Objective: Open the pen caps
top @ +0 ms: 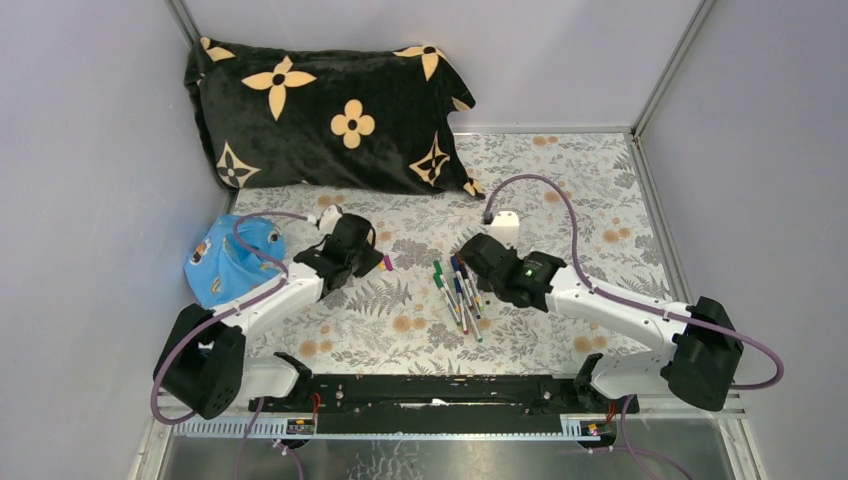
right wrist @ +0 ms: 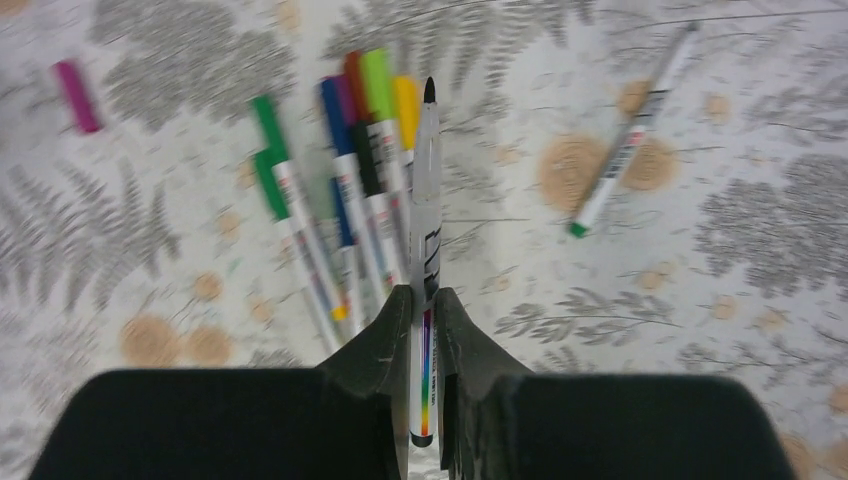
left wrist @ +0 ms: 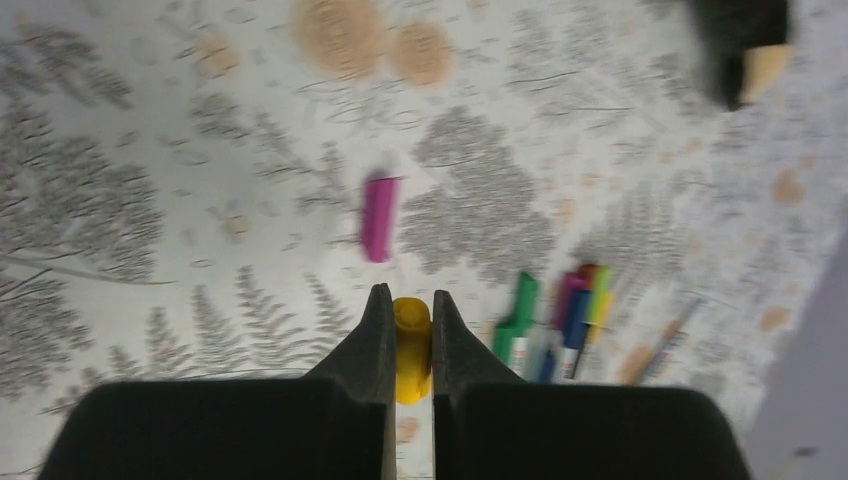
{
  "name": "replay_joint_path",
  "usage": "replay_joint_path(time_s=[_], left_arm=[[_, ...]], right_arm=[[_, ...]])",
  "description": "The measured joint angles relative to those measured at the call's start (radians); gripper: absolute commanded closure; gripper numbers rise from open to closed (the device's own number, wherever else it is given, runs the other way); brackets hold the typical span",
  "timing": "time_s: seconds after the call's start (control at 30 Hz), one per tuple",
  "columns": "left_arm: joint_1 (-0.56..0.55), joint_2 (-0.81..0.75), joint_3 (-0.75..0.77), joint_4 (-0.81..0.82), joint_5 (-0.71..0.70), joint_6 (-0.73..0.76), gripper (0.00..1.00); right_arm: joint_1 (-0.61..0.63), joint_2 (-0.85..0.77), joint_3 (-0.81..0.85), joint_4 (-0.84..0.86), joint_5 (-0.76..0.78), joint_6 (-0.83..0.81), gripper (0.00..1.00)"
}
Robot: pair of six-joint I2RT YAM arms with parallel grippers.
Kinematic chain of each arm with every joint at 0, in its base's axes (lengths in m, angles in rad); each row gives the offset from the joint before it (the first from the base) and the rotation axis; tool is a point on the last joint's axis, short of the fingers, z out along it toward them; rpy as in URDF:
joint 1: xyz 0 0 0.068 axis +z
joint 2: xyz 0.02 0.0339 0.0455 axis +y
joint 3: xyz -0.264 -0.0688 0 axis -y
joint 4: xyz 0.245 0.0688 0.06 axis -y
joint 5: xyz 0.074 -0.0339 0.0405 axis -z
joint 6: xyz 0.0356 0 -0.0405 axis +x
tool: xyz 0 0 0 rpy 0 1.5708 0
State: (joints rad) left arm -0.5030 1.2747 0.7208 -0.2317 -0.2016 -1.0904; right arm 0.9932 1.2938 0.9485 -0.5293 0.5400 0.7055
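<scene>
Left wrist view, bottom centre: left gripper [left wrist: 410,300], fingers clenched on a short yellow plastic cap [left wrist: 411,350]. Beyond it, mid-frame: a loose magenta plastic cap [left wrist: 379,218] lying on the fern-printed tablecloth [left wrist: 120,200].

Right wrist view, bottom centre: right gripper [right wrist: 424,300], fingers grasping a thin white-barrelled pen [right wrist: 426,200], its bare black tip pointing up the frame. Just left of it: a bundle of capped marker pens [right wrist: 350,170] with green, blue, red and yellow ends, lying on the cloth. Upper right: a single white pen [right wrist: 628,140], apart.

Top external view, left edge: blue printed cloth [top: 225,265]. Far upper left: black pillow with tan flowers [top: 320,110].
</scene>
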Motion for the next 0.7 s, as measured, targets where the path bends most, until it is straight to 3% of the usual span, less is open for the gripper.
replay_joint_path(time_s=[0.4,0.7], left_arm=[[0.0,0.102,-0.106,-0.006,-0.042,0.005,0.86],[0.0,0.139,-0.104,0.014,-0.061,0.022,0.75]], right_arm=[[-0.301,0.067,-0.09,0.051,0.006,0.003,1.0],[-0.379,0.275,-0.047,0.129,-0.039,-0.013,1.0]])
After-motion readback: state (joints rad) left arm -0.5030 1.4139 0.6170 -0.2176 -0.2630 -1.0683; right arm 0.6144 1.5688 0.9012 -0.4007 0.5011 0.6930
